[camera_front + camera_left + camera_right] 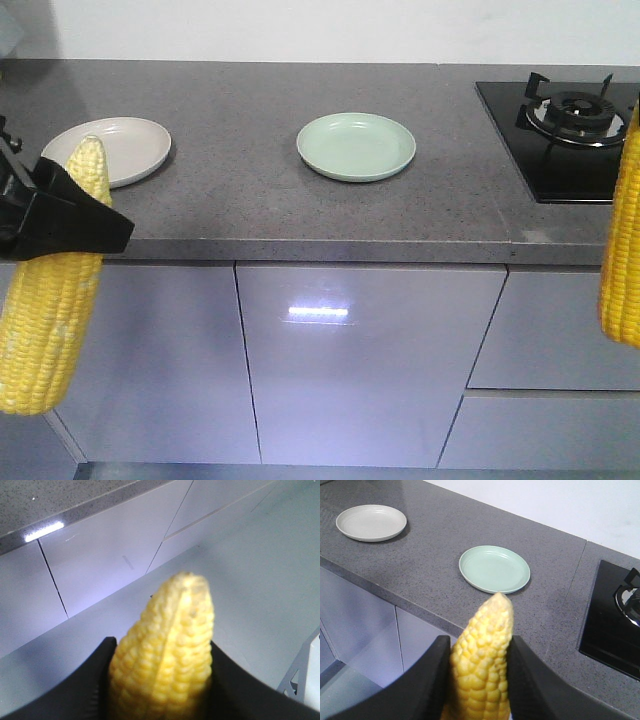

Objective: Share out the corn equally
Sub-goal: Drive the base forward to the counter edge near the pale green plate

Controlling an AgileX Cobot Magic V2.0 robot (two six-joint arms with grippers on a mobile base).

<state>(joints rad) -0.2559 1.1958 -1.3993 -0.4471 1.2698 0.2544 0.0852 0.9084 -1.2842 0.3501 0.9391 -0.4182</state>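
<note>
Each arm holds one yellow corn cob in front of the counter. My left gripper (62, 222) is shut on a corn cob (50, 325) that stands nearly upright at the far left, pale tip up near the beige plate (125, 140). In the left wrist view that corn cob (162, 655) fills the gap between the black fingers (75, 690). At the right edge a second corn cob (622, 240) hangs; its gripper is outside the front view. The right wrist view shows my right gripper (477, 652) shut on this cob (482, 660), tip pointing toward the green plate (494, 569).
The grey stone counter (250, 210) carries the beige plate at the left and the green plate (356, 146) in the middle, both bare. A black gas hob (565, 130) lies at the right. Grey cabinet doors (370, 360) run below the counter's front edge.
</note>
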